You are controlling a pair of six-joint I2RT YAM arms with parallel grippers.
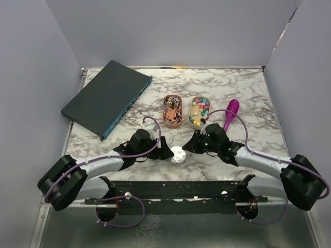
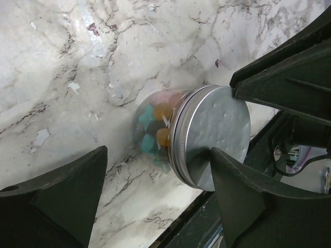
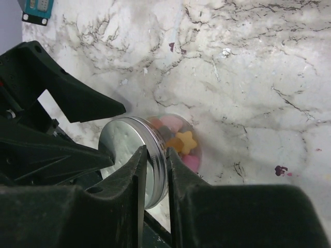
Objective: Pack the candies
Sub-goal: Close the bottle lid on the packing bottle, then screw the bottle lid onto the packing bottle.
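- Marble-patterned table (image 1: 248, 93) holds two oval trays (image 1: 172, 125) side by side at mid-frame in the top view.
- The candies are there: twisted-wrapper pieces (image 1: 172, 109) in the tray on the left, bright shaped sweets (image 1: 199, 109) in the one on the right.
- Just below the trays, between the two grippers, sits a small glass jar (image 2: 152, 134) with its silver lid (image 2: 217, 132) on. Pink, teal, orange and yellow sweets show through the glass.
- The left gripper (image 2: 158, 151) is spread wide on either side of the jar. Bare marble shows between one finger and the glass, and it holds nothing.
- The right gripper (image 3: 156, 152) has its fingers almost together, with the lid's rim showing in the slit. I cannot tell whether they pinch it.
- A magenta scoop (image 1: 231, 113) lies right of the trays.
- A dark teal box (image 1: 106, 98) lies at upper left.
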